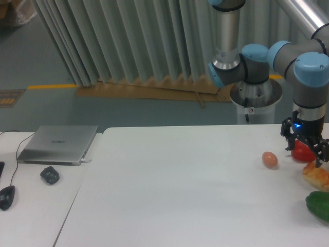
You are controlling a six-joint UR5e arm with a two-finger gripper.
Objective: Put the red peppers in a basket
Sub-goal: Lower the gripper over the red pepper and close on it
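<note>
Glossy green pepper [320, 206] (lumpy); gripper [304, 150] is above rounded red pepper [302, 153].

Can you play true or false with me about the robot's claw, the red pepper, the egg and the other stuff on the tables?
1. The claw is above the small glossy red pepper. True.
2. The brown egg lies right of the red pepper. False: it lies left of it.
3. The big green pepper sits at the white table's right edge. True.
4. The closed grey laptop is open. False: its lid is shut.
5. A basket holds the red pepper. False: no basket shows.
</note>
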